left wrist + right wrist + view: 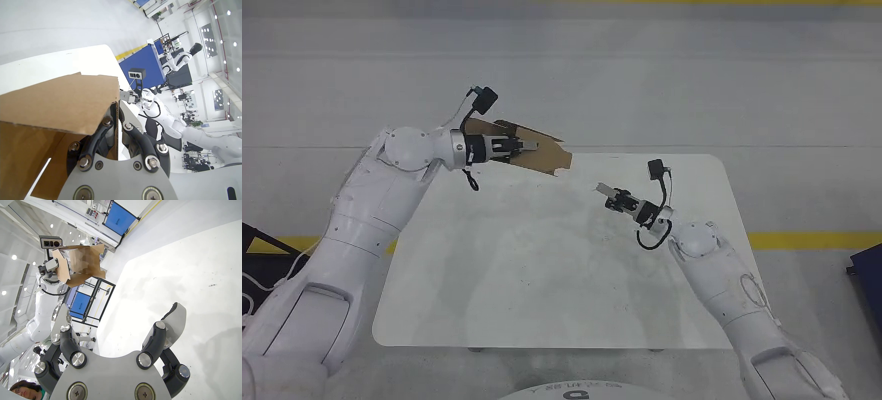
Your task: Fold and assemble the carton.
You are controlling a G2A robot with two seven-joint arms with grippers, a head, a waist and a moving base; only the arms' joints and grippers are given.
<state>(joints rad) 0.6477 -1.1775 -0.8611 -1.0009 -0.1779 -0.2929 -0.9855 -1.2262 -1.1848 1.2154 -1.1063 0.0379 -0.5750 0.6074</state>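
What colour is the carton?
The carton is plain brown; right wrist view shows it best.

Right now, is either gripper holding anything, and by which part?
The left gripper is shut on the carton, pinching the edge of one side panel. The right gripper is open and holds nothing.

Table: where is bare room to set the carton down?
Bare: the middle and near half of the table. Crowded: the far edge, where the left hand holds the carton, with the open right hand hovering nearby.
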